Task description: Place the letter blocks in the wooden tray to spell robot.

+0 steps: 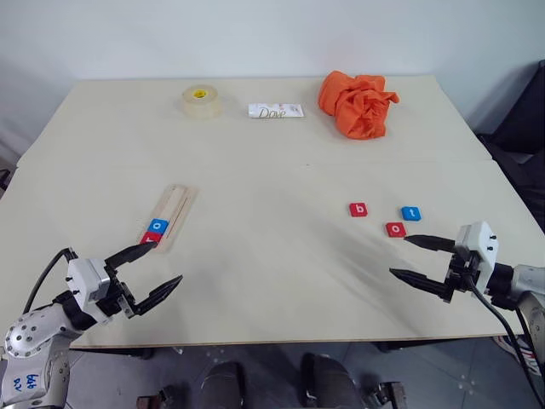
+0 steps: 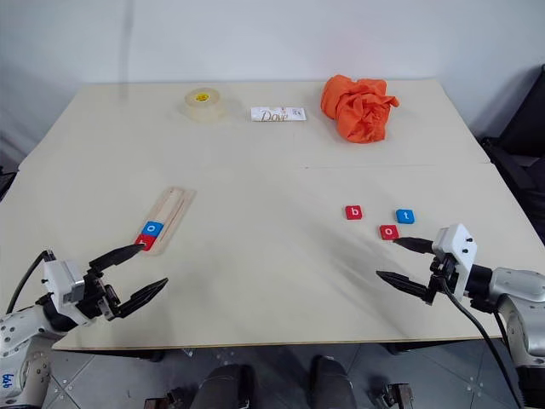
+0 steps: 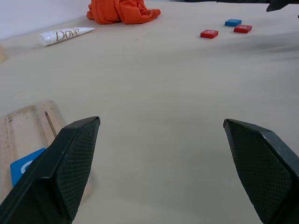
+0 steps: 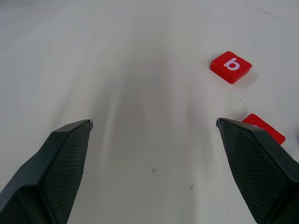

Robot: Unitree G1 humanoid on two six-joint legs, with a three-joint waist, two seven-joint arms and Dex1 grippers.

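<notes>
Both tools, left tool (image 1: pixel 145 273) and right tool (image 1: pixel 419 259), hover empty with fingers spread wide. The wooden tray (image 1: pixel 173 210), holding a blue o (image 1: pixel 157 227) and a red tile (image 1: pixel 150 239), sits just beyond the left tool. The red b (image 1: pixel 358 210), blue t (image 1: pixel 411 213) and red o (image 1: pixel 395 229) lie loose on the table (image 1: pixel 272 162) just beyond the right tool.

Left pincer (image 1: pixel 143 273) hangs over the table's near left corner, fingers spread wide and empty; right pincer (image 1: pixel 421 259) hovers near the table's near right edge, likewise gaping, holding nothing

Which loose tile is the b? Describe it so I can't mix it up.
Look on the table ahead of the right pincer, where three loose tiles sit. The b tile is red and lies leftmost, apart from the blue t tile and red o tile.
</notes>
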